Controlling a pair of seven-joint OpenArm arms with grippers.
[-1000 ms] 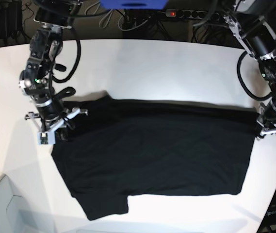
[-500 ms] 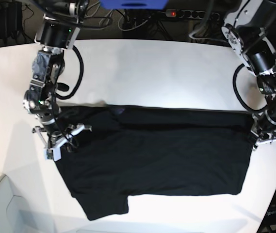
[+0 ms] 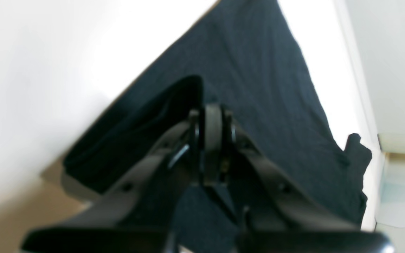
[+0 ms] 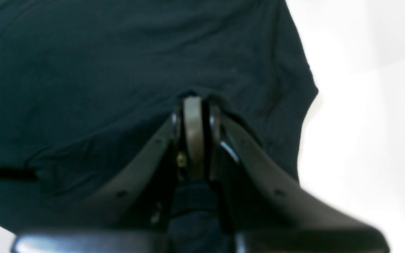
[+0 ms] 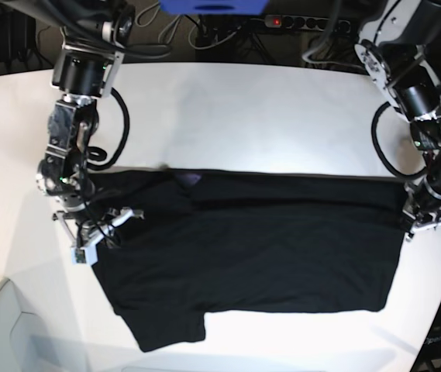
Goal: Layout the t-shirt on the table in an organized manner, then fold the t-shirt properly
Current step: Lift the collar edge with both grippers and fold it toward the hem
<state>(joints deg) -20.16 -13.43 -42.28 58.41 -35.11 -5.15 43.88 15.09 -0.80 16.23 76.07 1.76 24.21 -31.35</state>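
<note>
The t-shirt (image 5: 251, 248) is lying spread across the near half of the table (image 5: 267, 116), its long axis running side to side in the base view, with 1 sleeve poking out at the near edge and a small purple patch showing at the fold line along its far edge. Both arms are working the fold at once: the right gripper (image 5: 88, 240), on the base view's left, is clamped on the fabric at that end of the shirt, and the left gripper (image 5: 431, 221), on the view's right, is clamped on the cloth at the opposite end. Each wrist view is showing its jaws pressed together with dark cloth bunched between them, so each is holding the t-shirt (image 3: 258, 88) rather than standing empty; in the right wrist view the t-shirt (image 4: 83, 70) is draping away from the closed tips. By the look of it the far strip is being carried over toward the near edge, so this reads as the 1st lengthwise fold in progress, with laying out already done. The next move is calling for both grippers opening where they are, letting go of the held edge.
</note>
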